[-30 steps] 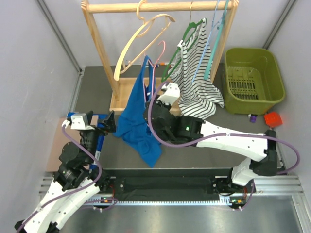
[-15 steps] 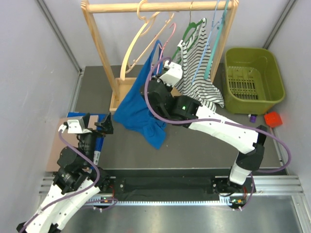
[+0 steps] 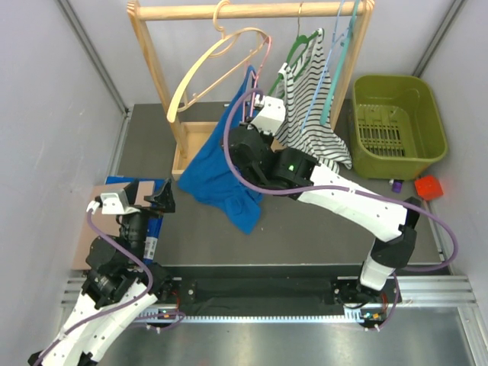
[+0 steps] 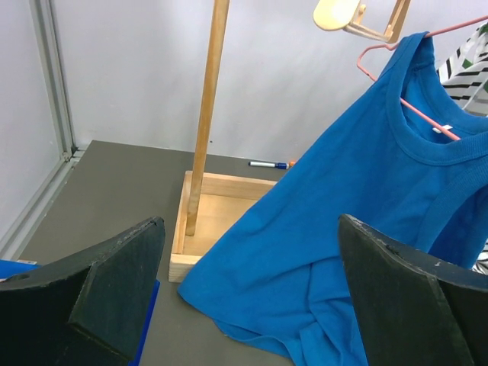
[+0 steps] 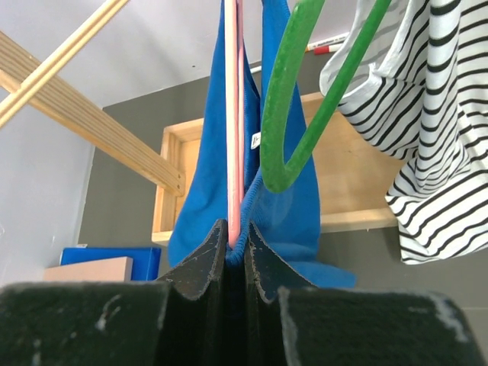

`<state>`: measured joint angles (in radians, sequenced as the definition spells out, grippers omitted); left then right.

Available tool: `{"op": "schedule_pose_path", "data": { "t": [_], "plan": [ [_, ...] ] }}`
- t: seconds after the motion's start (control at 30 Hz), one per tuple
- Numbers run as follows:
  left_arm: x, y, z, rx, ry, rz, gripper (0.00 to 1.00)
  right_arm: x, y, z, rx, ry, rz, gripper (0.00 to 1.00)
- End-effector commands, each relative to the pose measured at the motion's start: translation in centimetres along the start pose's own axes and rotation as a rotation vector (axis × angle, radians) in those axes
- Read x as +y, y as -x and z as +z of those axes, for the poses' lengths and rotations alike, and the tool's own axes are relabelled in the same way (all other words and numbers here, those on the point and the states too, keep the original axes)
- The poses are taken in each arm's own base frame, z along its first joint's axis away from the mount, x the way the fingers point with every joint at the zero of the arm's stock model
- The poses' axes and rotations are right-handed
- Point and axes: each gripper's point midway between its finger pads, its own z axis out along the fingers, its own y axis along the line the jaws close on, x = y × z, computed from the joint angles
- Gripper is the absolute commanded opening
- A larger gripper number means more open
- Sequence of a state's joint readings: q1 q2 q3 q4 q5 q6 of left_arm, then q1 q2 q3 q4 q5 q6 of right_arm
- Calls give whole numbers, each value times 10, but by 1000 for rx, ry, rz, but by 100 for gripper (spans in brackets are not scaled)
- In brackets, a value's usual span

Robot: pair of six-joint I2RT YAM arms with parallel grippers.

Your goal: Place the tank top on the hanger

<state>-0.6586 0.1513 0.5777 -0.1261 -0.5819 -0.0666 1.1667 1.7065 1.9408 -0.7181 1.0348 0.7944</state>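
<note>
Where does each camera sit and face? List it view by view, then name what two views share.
Top external: above and behind the bases, looking down at the wooden rack; both arms show.
Left wrist: on the left arm, low, facing the rack post and tank top; the open left gripper frames the bottom.
Right wrist: on the right arm, facing along the shut right gripper, clamped on the pink hanger.
Shared: all three show the tank top.

Worktop: dark grey, matte.
Back left: wooden rack base, an open tray.
Back right: green basket, with a red block near it.
Back, behind the tray: marker.
Middle: lower folds of the tank top rest on it.
Left edge: brown board.
</note>
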Motion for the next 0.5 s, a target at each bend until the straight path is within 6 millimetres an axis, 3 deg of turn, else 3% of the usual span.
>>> {"op": "schedule_pose_path", "data": {
  "t": [0.0,0.27,0.47],
  "plan": [
    [-2,12,-2,-50,-19,-32,99,-14,65,-18,-93,-11,101,0],
    [-2,14,-4,-59,-25,-44,99,-34,61,-11,-75,-70,73,0],
    [-2,17,-7,-71,-34,-57,99,-38,60,-8,-80,-110,53,0]
  ]
}}
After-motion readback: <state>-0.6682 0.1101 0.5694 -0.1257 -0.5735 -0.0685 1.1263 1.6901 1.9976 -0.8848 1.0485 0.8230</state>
